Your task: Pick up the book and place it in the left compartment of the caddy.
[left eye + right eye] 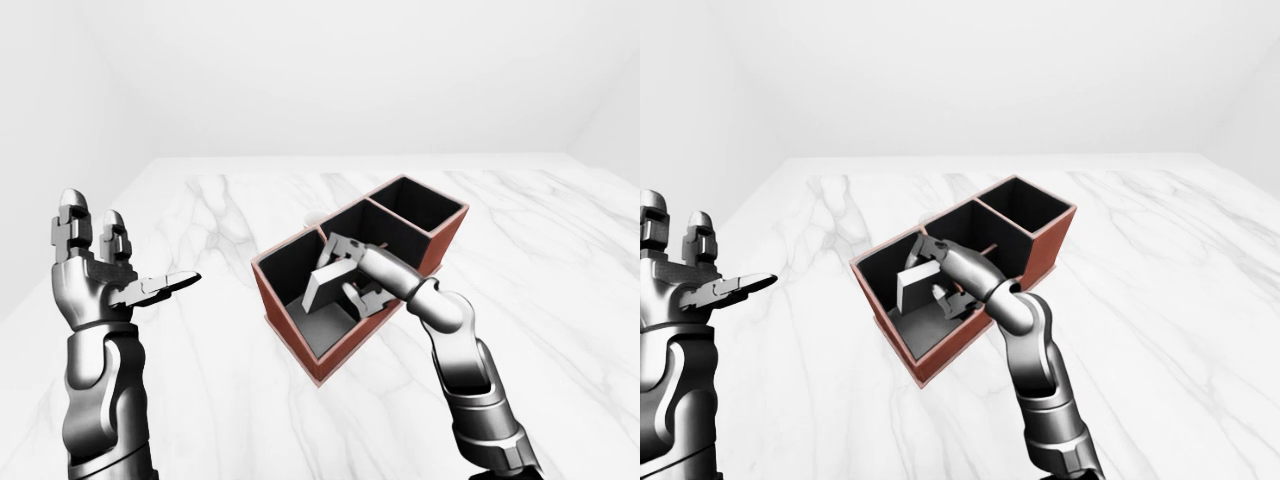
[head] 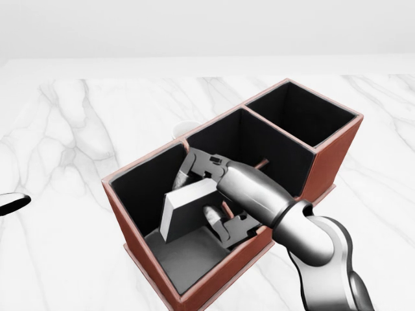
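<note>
Your right hand (image 2: 206,194) grips the tilted book (image 2: 185,207) inside the caddy's (image 2: 327,159) left compartment, while your left hand (image 1: 100,270) is raised open well left of the caddy.

A white marble table (image 2: 78,129) bears the caddy (image 2: 337,152), perhaps a pale object behind it.

A: What do the robot's arms look like?
B: Glossy grey metal, round segments with black joints.
A: And the hands?
B: The left hand (image 1: 105,270) and right hand (image 2: 211,194) have three blocky silver fingers, dark at the knuckles.
</note>
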### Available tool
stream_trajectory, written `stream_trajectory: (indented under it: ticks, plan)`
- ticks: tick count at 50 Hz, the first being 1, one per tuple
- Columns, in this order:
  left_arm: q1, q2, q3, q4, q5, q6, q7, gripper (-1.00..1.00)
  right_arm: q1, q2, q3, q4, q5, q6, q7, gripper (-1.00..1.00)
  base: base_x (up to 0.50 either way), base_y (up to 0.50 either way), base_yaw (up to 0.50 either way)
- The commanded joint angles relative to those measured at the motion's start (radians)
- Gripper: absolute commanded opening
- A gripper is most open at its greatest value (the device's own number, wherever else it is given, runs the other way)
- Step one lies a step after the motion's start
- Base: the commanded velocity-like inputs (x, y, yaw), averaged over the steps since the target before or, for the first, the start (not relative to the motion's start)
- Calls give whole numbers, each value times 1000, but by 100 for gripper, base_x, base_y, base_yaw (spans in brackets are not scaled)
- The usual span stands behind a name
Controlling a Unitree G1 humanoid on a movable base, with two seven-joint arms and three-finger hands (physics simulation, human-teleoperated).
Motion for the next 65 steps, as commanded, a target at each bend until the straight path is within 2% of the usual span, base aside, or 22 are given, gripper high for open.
stream_trajectory:
  ticks: [1,65]
  plan:
    - [-1,1,2,1,-1,0,1,100,-22,25,-9,40,33,0,-4,-100,0,0,0]
    - [-3,4,3,8,-5,0,1,100,-51,58,-4,359,19,0,-111,-100,0,0,0]
